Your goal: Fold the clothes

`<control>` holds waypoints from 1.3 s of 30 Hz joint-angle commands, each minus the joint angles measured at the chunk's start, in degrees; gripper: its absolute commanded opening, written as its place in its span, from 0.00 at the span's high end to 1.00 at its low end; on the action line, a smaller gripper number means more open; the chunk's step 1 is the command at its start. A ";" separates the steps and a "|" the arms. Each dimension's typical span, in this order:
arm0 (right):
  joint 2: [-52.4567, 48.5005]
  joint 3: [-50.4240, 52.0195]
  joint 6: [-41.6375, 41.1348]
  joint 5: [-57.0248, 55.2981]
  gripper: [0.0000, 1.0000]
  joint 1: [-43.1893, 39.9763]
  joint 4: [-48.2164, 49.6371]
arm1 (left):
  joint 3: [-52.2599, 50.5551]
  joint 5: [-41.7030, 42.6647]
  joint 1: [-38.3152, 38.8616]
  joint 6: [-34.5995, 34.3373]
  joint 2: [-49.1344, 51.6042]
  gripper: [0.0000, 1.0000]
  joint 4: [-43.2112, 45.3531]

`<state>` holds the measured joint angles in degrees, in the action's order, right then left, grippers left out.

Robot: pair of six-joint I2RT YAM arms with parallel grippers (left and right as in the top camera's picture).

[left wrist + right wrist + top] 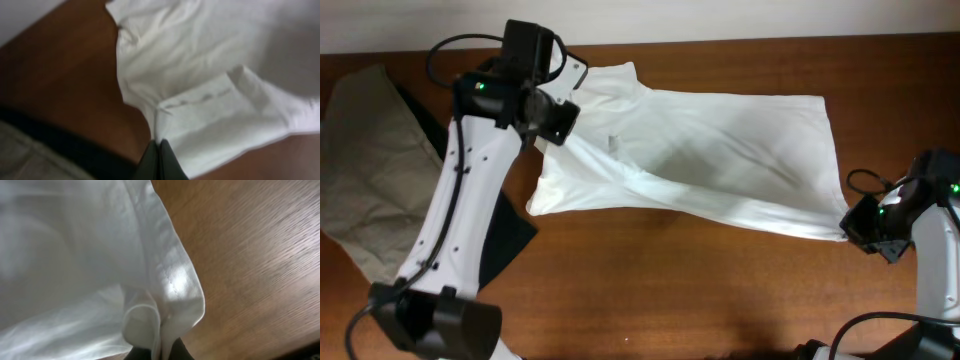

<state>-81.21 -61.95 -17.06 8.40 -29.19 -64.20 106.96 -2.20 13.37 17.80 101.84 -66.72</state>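
The white T-shirt (720,150) lies spread across the brown table, partly folded, with a small label (614,142) near the collar. My left gripper (552,125) is at the shirt's upper left part; in the left wrist view its fingers (160,150) are pressed together on an edge of the white fabric (200,125). My right gripper (865,228) is at the shirt's lower right corner; in the right wrist view its fingers (162,352) are shut on a bunched hem of the shirt (150,290).
A khaki-beige wrinkled garment (365,170) lies at the left edge, with a black garment (505,235) beside it under my left arm. The black cloth also shows in the left wrist view (60,145). Bare wooden table (700,290) runs along the front.
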 commanded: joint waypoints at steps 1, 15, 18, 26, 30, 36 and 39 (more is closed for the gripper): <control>0.66 -2.25 0.55 -1.79 0.96 0.20 0.09 | 1.09 -0.57 -0.39 -1.64 -1.90 1.00 -5.07; -14.12 -0.81 5.68 4.50 0.93 0.35 -2.01 | -1.18 2.29 -0.42 -2.10 -1.79 1.00 -10.08; -14.58 -0.81 10.56 5.22 0.95 0.35 -1.11 | -1.18 2.21 -0.39 -2.10 -1.79 1.00 -9.68; -14.80 2.12 7.89 -0.57 0.83 1.09 2.27 | -1.18 2.19 -0.42 -2.10 -1.79 1.00 -9.66; -14.80 2.14 -1.75 -1.62 0.65 0.94 2.12 | -1.18 2.23 -0.42 -2.16 -1.79 1.00 -8.61; -14.80 3.30 -4.48 -7.98 0.51 -0.26 7.13 | -1.18 2.43 -0.39 -2.10 -1.79 0.99 -6.82; -15.39 10.14 -4.42 -3.63 0.47 -0.17 15.72 | -1.18 2.43 -0.39 -2.12 -1.79 0.99 -6.84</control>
<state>-95.88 -56.40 -20.99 2.57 -29.21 -51.66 106.17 -0.23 13.37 16.49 100.86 -73.76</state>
